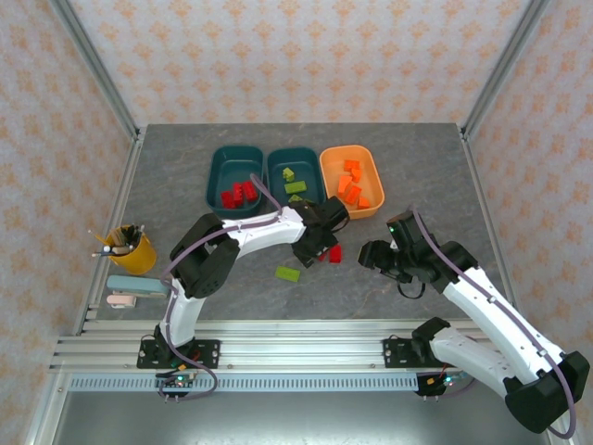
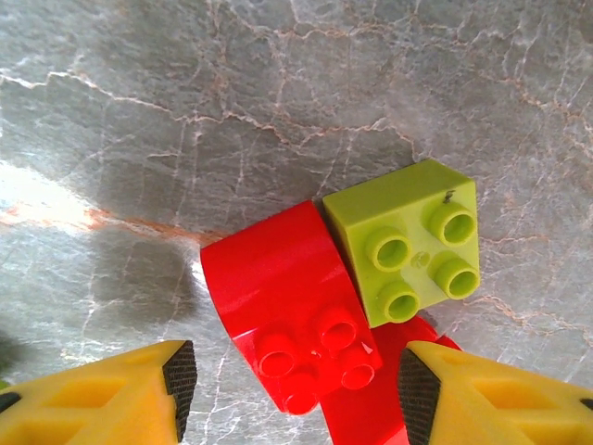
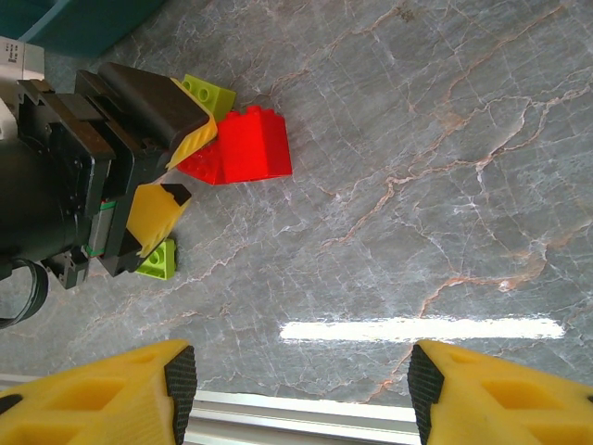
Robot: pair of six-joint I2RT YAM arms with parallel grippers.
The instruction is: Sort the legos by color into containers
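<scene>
Three tubs stand in a row at the back: a teal one (image 1: 215,176) with red legos (image 1: 238,194), a teal one (image 1: 275,176) with green legos (image 1: 295,181), and an orange one (image 1: 373,176) with orange legos (image 1: 351,184). On the table lie a red curved lego (image 2: 278,287) on another red one (image 2: 380,408), touching a green lego (image 2: 408,236). My left gripper (image 2: 296,389) is open and straddles the red legos, its pads on either side. Another green lego (image 1: 287,273) lies apart. My right gripper (image 3: 301,389) hovers open over bare table.
A yellow pencil cup (image 1: 131,251) and small teal and pink items (image 1: 132,289) sit at the left edge. An aluminium rail (image 1: 306,348) runs along the near edge. The left arm (image 1: 250,232) reaches across the middle of the table.
</scene>
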